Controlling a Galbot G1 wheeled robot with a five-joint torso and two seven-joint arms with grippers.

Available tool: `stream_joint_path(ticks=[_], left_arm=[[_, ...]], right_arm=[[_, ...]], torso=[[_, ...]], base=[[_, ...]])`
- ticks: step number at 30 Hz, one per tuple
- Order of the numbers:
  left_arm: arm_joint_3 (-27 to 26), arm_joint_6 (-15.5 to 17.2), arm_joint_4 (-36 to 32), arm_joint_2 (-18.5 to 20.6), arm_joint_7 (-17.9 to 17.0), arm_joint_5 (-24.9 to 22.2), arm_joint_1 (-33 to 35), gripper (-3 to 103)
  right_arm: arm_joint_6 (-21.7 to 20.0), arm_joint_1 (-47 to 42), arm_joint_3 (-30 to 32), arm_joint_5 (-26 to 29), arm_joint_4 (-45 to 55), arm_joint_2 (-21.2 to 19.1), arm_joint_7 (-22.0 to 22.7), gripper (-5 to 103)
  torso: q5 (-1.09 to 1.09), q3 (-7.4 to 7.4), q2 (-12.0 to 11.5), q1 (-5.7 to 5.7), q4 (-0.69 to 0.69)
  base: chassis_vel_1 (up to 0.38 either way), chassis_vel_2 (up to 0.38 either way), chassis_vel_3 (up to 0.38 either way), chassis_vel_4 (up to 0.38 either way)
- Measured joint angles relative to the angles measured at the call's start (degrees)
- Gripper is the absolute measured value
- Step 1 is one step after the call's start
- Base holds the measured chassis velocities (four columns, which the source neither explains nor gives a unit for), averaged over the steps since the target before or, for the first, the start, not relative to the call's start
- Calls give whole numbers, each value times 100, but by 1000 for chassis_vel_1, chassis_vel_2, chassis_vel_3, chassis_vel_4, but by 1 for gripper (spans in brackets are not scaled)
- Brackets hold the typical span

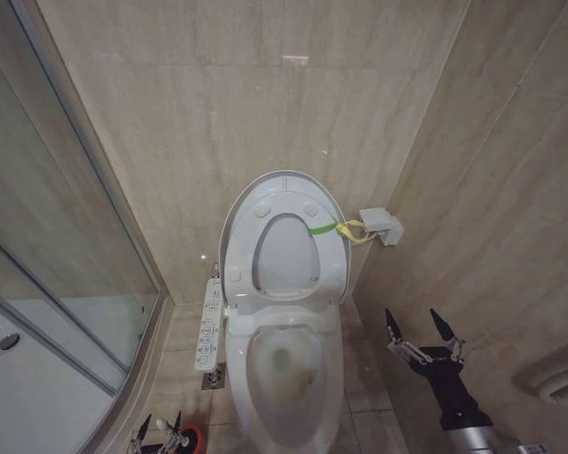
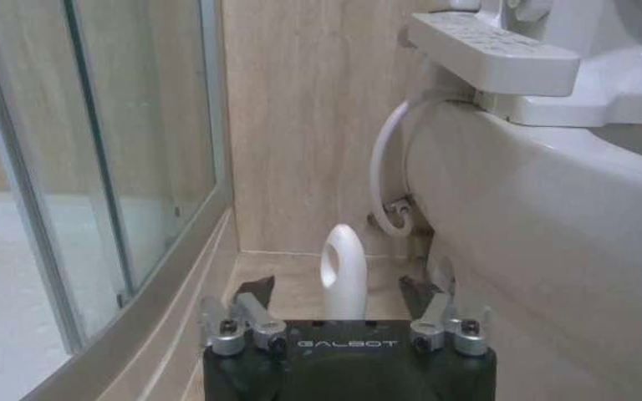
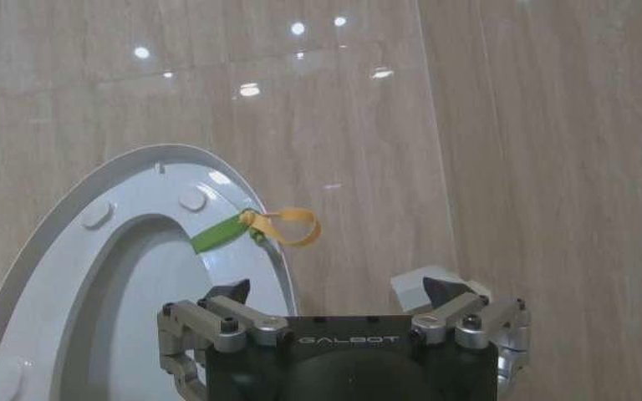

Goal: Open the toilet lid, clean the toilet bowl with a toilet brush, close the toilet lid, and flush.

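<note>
Lower left: your left end effector (image 1: 160, 427) is spread around the toilet brush (image 2: 343, 269) handle; closing off-centre could tip it. Centre: toilet lid (image 1: 286, 194) upright, toilet bowl (image 1: 289, 371) exposed. Lower right: right end effector (image 1: 422, 327) spread, empty.

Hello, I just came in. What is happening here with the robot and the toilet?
The toilet lid is already raised against the wall, so the toilet bowl is open. The left gripper is down by the floor beside the toilet, open around the white handle of the toilet brush, not yet closed on it. The right gripper hangs open and empty to the right of the toilet.
</note>
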Motion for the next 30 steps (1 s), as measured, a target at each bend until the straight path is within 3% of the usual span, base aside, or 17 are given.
stream_joint_path(ticks=[1, 8, 9, 15, 16, 30], left_arm=[[-2, -8, 1, -5, -1, 25, 0, 75], [-34, -47, 41, -16, 4, 72, -8, 75], [-43, -66, 67, -16, 33, 69, -12, 52], [-118, -245, 260, -15, 226, 57, -65, 52], [-131, -283, 297, -16, 279, 52, -83, 25], [-229, -626, 358, -47, 512, -176, -103, 23]], right_arm=[[0, 0, 0, 0, 0, 0, 0, 100], [0, 0, 0, 0, 0, 0, 0, 100], [0, 0, 0, 0, 0, 0, 0, 100], [0, 0, 0, 0, 0, 0, 0, 100], [0, 0, 0, 0, 0, 0, 0, 100], [0, 0, 0, 0, 0, 0, 0, 100]], torso=[[0, 0, 0, 0, 0], [0, 0, 0, 0, 0], [0, 0, 0, 0, 0], [0, 0, 0, 0, 0], [0, 0, 0, 0, 0], [0, 0, 0, 0, 0]], base=[[0, 0, 0, 0], [0, 0, 0, 0], [0, 0, 0, 0], [0, 0, 0, 0], [0, 0, 0, 0], [0, 0, 0, 0]])
